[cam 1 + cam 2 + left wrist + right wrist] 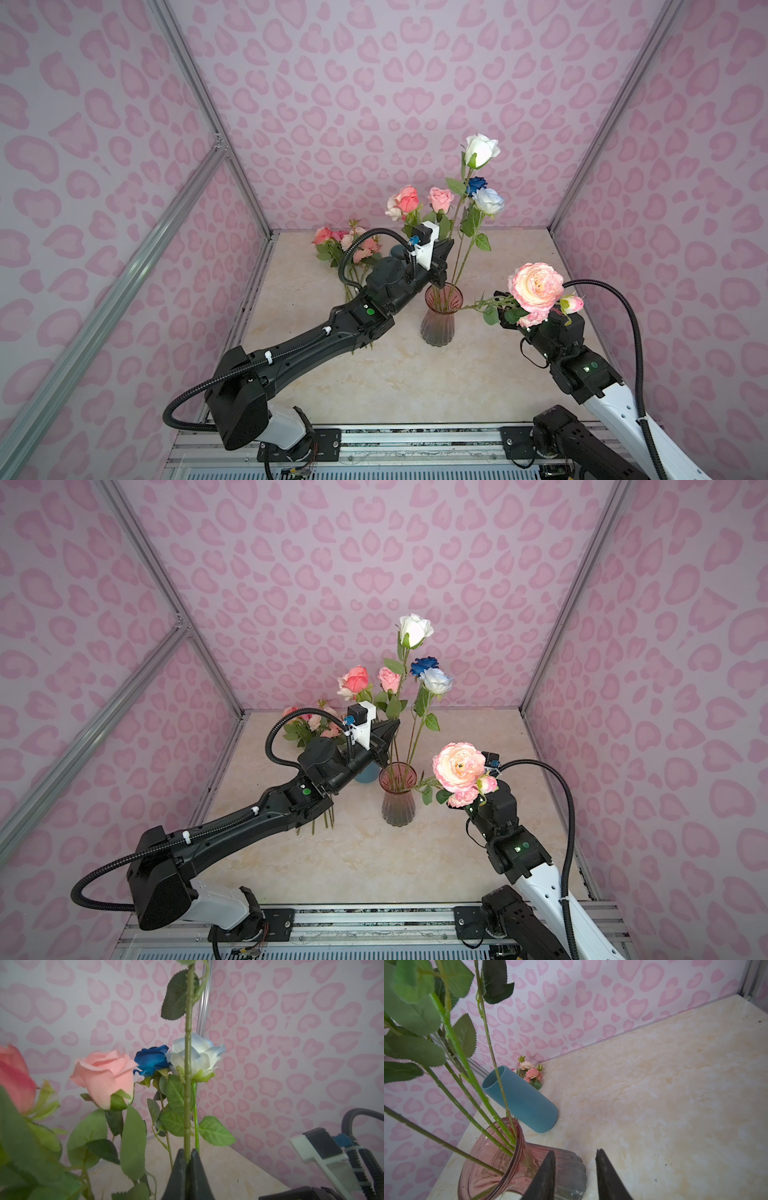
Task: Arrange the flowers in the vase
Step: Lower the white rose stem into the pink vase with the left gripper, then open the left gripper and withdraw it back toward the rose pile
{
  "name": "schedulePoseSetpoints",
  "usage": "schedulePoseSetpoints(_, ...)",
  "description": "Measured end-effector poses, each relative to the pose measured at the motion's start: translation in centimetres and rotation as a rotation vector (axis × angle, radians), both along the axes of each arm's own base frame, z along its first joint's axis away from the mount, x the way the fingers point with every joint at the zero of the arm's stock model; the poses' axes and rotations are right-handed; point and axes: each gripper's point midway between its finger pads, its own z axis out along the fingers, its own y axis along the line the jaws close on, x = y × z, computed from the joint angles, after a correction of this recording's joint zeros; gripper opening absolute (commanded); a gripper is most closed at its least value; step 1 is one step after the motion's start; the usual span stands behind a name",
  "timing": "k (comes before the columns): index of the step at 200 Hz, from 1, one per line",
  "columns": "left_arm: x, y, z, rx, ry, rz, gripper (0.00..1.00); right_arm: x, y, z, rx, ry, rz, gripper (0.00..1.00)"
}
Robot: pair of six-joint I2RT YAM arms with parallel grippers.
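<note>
Left claw (pixel 188 1153) pinched on the white rose stem (pixel 188 1088), whose foot stands in the pink glass vase (pixel 439 320) among other roses (pixel 441 198); right claw (pixel 575 1154) spread just beside that vase. Risk: a sideways pull could topple the top-heavy vase.

Glossy ribbed glass vase (pixel 438 328)

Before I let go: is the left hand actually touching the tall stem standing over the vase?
Touching. The left wrist view shows the left hand shut on the tall stem, with the jaws pressed against either side of it and no gap visible.
</note>
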Motion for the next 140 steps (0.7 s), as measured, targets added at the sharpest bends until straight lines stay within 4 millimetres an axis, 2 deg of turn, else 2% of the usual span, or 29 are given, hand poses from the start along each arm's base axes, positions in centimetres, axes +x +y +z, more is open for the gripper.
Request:
schedulePoseSetpoints(14,-0.2,-0.2,-1.6,0.025,0.024,-0.002,0.14,0.1,0.0,-0.1,-0.001,0.004,0.001,0.35)
schedulePoseSetpoints(23,-0.3,-0.2,-2.2,0.030,0.037,0.003,0.24,0.1,0.1,-0.2,-0.001,0.006,0.003,0.35)
schedulePoseSetpoints(29,-0.5,-0.1,-2.5,0.034,0.043,0.003,0.27,0.1,0.1,-0.2,-0.001,0.008,0.004,0.35)
schedulePoseSetpoints(69,-1.4,1.2,-2.6,0.025,0.065,0.032,0.35,0.1,0.4,-0.5,0.005,0.020,0.016,0.36)
schedulePoseSetpoints(76,-1.6,1.5,-2.6,0.024,0.066,0.035,0.43,0.1,0.4,-0.4,0.008,0.020,0.016,0.36)
schedulePoseSetpoints(89,-1.9,2.0,-2.5,0.026,0.069,0.046,0.46,0.1,0.4,-0.2,0.009,0.016,0.017,0.36)
schedulePoseSetpoints(111,-2.5,3.5,-2.6,0.033,0.086,0.070,0.49,0.1,0.4,0.0,0.015,0.015,0.017,0.36)
schedulePoseSetpoints(140,-4.3,7.2,-2.3,0.006,0.094,0.112,0.52,0.1,0.5,0.3,0.021,0.017,0.015,0.37)
